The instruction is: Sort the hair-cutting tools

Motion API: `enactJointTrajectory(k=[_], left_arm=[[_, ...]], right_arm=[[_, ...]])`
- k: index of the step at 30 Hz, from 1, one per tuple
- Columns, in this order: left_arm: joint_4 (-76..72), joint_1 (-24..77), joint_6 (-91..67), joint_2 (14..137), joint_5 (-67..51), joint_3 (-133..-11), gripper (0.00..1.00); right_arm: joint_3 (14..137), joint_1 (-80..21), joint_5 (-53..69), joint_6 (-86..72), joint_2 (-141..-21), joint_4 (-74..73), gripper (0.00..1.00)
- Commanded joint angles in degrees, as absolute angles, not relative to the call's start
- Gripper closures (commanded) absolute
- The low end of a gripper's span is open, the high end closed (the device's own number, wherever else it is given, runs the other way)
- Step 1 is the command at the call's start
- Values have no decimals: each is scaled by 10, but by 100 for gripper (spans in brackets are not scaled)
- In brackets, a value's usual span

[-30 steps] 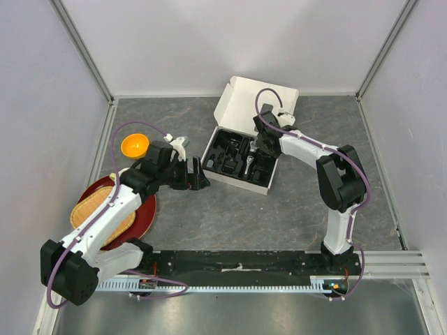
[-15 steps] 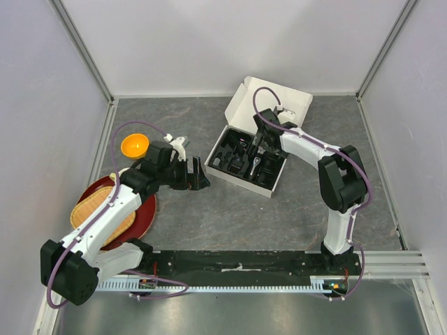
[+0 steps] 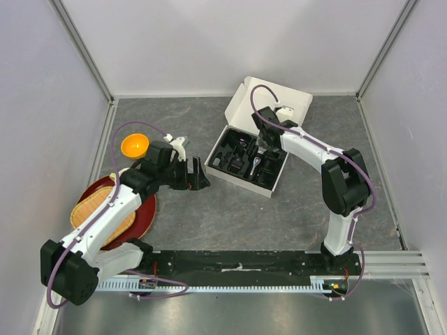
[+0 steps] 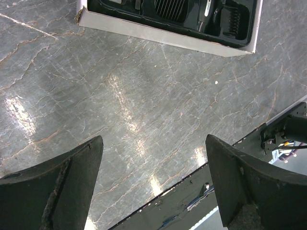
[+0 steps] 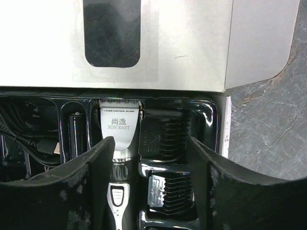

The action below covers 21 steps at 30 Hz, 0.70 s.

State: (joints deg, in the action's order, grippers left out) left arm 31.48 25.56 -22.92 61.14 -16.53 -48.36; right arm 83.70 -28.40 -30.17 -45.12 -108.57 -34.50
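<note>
Since a second ago the white cardboard box (image 3: pixel 276 98) has swung and slid a little toward the desk's right edge, and the right arm has shifted with it; the left arm has not changed. That box lies open toward the far edge of the desk (image 3: pixel 230 223), right of middle, and every tool visible is in its black tray (image 5: pixel 211 110): the hair clipper (image 5: pixel 120 128) blade-up in its slot, guard combs (image 5: pixel 165 191) beside it, the cable (image 5: pixel 29 139) at the tray's left end. The right hand (image 5: pixel 149 143) hangs over the tray with fingers spread, straddling the clipper and the nearest comb, pinching nothing. The left hand (image 4: pixel 153 143) is also spread and empty, over bare desk between the box and the orange bowl (image 3: pixel 135 145) by the left edge. Sorting looks barely begun: this is the reach for a first tool. Next the right hand should centre on the clipper alone, drop, close across its narrow body and lift straight up, since the light box may drag along.
</note>
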Motion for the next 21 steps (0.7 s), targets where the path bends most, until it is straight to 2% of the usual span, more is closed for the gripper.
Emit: enactJointTrajectory(k=[1, 11, 15, 21], left_arm=[[314, 253, -223, 606, -161, -493, 7], [315, 253, -221, 608, -160, -494, 7], [314, 253, -222, 609, -159, -494, 7], [315, 253, -221, 609, -160, -494, 7]], right_arm=[[864, -289, -316, -446, -1083, -350, 35], [867, -289, -337, -447, -1126, -353, 52], [878, -287, -360, -457, -1138, -377, 68], [889, -288, -369, -461, -1152, -397, 74]])
